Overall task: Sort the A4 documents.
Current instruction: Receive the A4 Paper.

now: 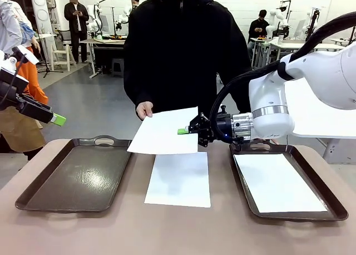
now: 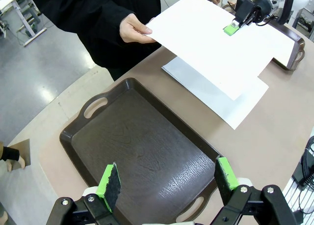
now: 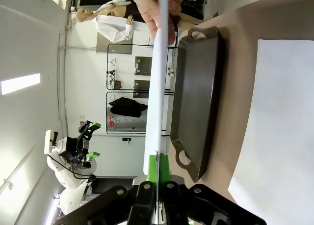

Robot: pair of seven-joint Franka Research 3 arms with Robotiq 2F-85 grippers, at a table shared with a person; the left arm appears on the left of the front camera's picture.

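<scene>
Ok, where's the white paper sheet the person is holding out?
In the front view the held white paper sheet hangs mid-table over a second flat sheet, the person's hand at its left, the right gripper shut on its right edge.

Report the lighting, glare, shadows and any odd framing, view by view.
Front view: even, soft light, no hard shadows. Left wrist view: glare on the empty dark tray ahead of the open left claw; the held A4 sheet shades the sheet lying beneath. Right wrist view: rolled sideways, the held sheet edge-on in the shut right claw.
</scene>
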